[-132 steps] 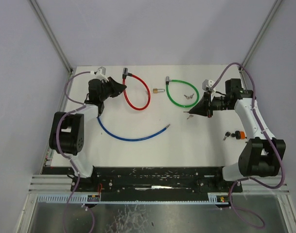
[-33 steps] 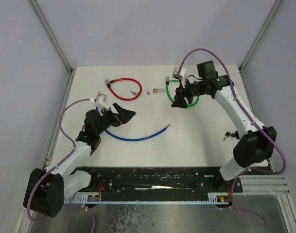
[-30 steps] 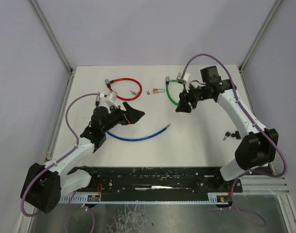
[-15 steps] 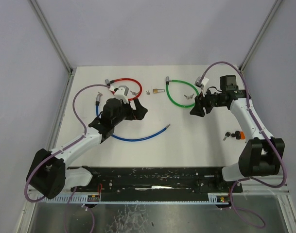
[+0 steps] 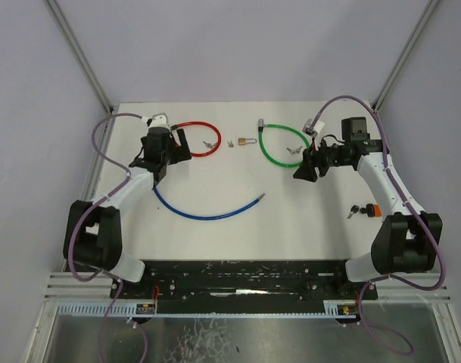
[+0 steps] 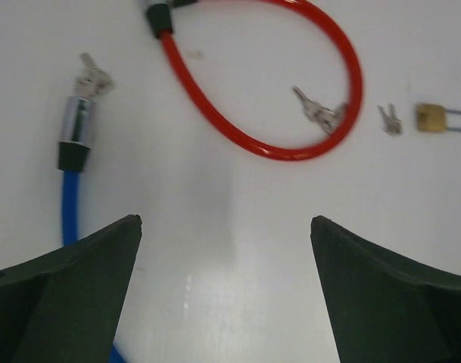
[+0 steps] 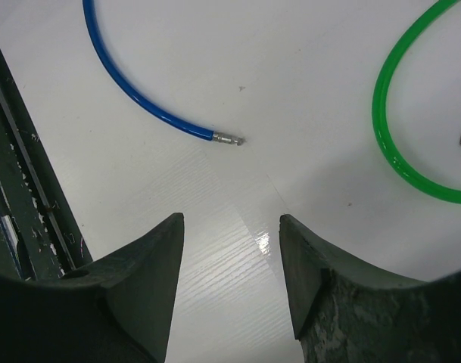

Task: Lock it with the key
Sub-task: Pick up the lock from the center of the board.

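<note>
A red cable lock (image 5: 204, 124) lies looped at the back left of the table, with a pair of keys (image 5: 209, 144) inside its right bend. The left wrist view shows the red cable (image 6: 275, 150), those keys (image 6: 321, 115), two small keys (image 6: 389, 119) and a small brass padlock (image 6: 433, 117). My left gripper (image 5: 183, 144) hovers at the loop's left side, open with nothing between its fingers (image 6: 224, 223). My right gripper (image 5: 299, 173) hangs open and empty (image 7: 230, 219) just right of the green cable (image 5: 263, 147), near its keys (image 5: 294, 150).
A blue cable (image 5: 204, 217) curves across the middle, its metal tip (image 7: 228, 138) pointing right and its lock head (image 6: 76, 125) with keys (image 6: 91, 76) at the left. A small black-and-orange thing (image 5: 370, 210) lies at the right. The black front rail (image 7: 18, 197) borders the table.
My left arm has swung from the table's middle back to the left end of the red loop. The right gripper drew away rightward from the green loop and now holds still.
</note>
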Motion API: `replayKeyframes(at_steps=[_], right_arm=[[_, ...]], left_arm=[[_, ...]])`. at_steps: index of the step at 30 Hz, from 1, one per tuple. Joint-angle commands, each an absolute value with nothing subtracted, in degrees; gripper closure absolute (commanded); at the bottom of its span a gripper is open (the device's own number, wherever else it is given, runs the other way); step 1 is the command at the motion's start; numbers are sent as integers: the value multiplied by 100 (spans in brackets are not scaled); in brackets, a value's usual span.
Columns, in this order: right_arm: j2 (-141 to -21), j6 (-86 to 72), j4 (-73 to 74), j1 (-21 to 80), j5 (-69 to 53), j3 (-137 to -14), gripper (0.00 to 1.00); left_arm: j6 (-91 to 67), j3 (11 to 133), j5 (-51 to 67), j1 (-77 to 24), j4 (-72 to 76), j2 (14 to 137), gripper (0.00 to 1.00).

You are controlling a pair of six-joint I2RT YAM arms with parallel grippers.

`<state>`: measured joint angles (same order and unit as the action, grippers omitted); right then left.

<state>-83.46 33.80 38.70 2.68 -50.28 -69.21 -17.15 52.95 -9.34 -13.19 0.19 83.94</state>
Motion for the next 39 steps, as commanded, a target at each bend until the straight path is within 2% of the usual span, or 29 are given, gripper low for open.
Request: replayKeyframes(at_steps=[1, 7, 12, 20, 30, 39], right_arm=[[-8393, 3387, 3881, 299, -5240, -7068, 41], [-8613, 3474, 4025, 299, -5279, -7166, 41], [-8719, 3542, 4127, 299, -5329, -7215, 41], [-8814, 3617, 4239, 299, -5385, -7265, 41], [-8850, 3625, 4226, 299, -5476, -7236, 41], [-8843, 3620, 4216, 299, -5476, -7228, 41]], left_arm=[[-1282, 6054, -1299, -712, -480, 9045, 10], [-958, 7024, -1666, -195, -812, 10060, 15], [-669, 7858, -1478, -28, -1285, 10881, 28], [-515, 8209, -1324, 245, -1537, 11457, 47], [-406, 8483, -978, 469, -1853, 12004, 51], [-409, 8642, -787, 498, -2060, 12186, 63]])
